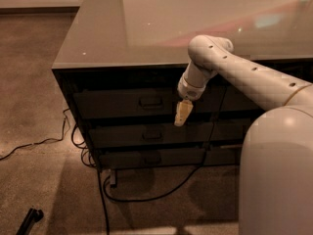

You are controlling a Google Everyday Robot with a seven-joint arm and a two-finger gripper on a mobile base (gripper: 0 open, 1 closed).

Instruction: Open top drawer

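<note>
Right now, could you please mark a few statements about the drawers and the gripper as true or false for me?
1. The top drawer is pulled out. False: its front sits level with the two lower drawers, shut.
2. The gripper hangs in front of the top drawer, to the right of its handle in the camera view. True.
3. The gripper is hooked on the handle. False: it is apart from the handle, with its tip near the drawer's lower edge.
4. Cables lie on the floor beside the cabinet. True.
</note>
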